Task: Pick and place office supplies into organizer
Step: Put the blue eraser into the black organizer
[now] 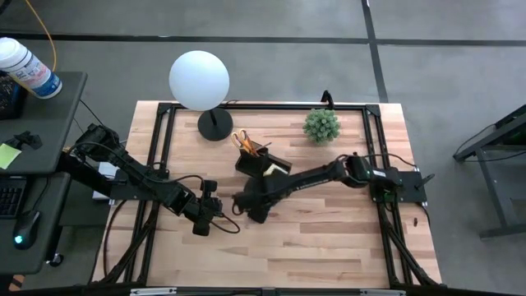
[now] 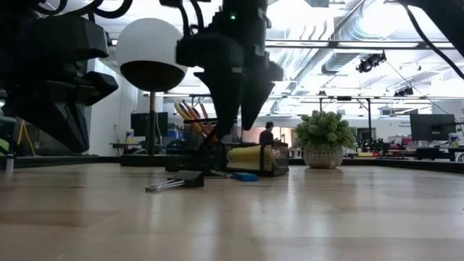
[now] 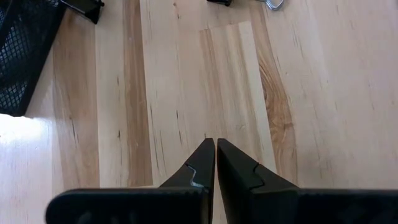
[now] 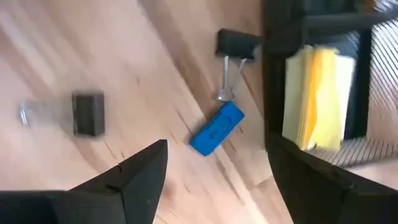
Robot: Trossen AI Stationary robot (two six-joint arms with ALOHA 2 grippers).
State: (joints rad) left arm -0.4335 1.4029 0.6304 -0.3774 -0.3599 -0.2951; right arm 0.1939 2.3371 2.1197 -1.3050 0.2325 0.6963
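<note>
Wooden counter (image 1: 329, 230), black mesh organizer (image 1: 261, 163) holding yellow sticky-note pad (image 4: 317, 99) and orange-handled scissors (image 1: 243, 141), right pincer (image 4: 214, 171) spread open just beside organizer, left pincer (image 3: 215, 165) closed empty nearby, blue eraser (image 4: 216, 128) and black clip (image 4: 235, 45) beside organizer.

Light wood counter (image 1: 329, 238) in a workshop with a grey floor (image 1: 271, 70).

The counter's planks sit in a black frame (image 1: 374, 111). On it stand a white globe lamp (image 1: 200, 80) and a potted plant (image 1: 321, 125). To one side is a dark desk (image 1: 49, 123) with a white bottle (image 1: 29, 68), a keyboard (image 1: 10, 200) and a mouse (image 1: 26, 228). Dark lines cross the floor. Beyond the counter, the low view shows ceiling ducts (image 2: 362, 32), bright lights, monitors (image 2: 433, 125) and a person (image 2: 267, 135) far off.
</note>
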